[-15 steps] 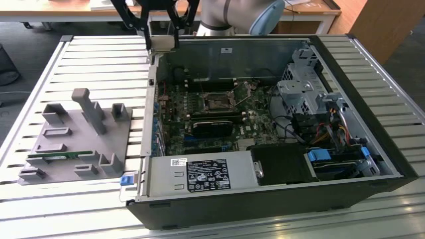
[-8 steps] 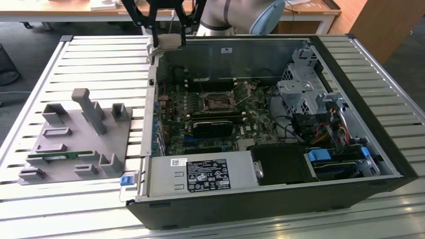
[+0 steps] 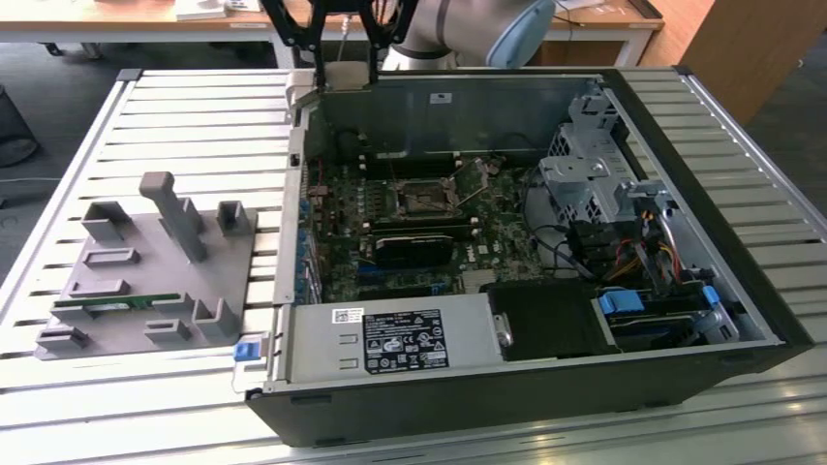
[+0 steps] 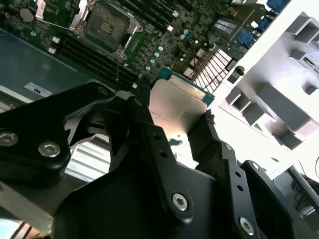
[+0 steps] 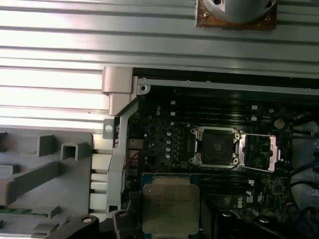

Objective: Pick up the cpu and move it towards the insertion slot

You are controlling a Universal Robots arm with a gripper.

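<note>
My gripper (image 3: 345, 62) is shut on the cpu (image 3: 347, 75), a flat square chip with a silver top, and holds it in the air above the far wall of the open computer case (image 3: 723, 194). In both wrist views the cpu (image 4: 175, 99) (image 5: 171, 201) sits between the black fingers (image 4: 149, 129). The insertion slot (image 3: 420, 198) is a dark square socket in a silver bracket on the motherboard, below the chip and nearer the camera in the exterior view. Its hinged lid (image 5: 259, 149) lies open beside the insertion slot (image 5: 215, 146) (image 4: 103, 25).
A grey fixture plate (image 3: 142, 281) with upright posts and a green memory stick (image 3: 114, 305) lies at the exterior view's left of the case. Inside the case are a black block (image 3: 416, 247), a power supply (image 3: 387, 339), a drive cage (image 3: 595, 184) and cables.
</note>
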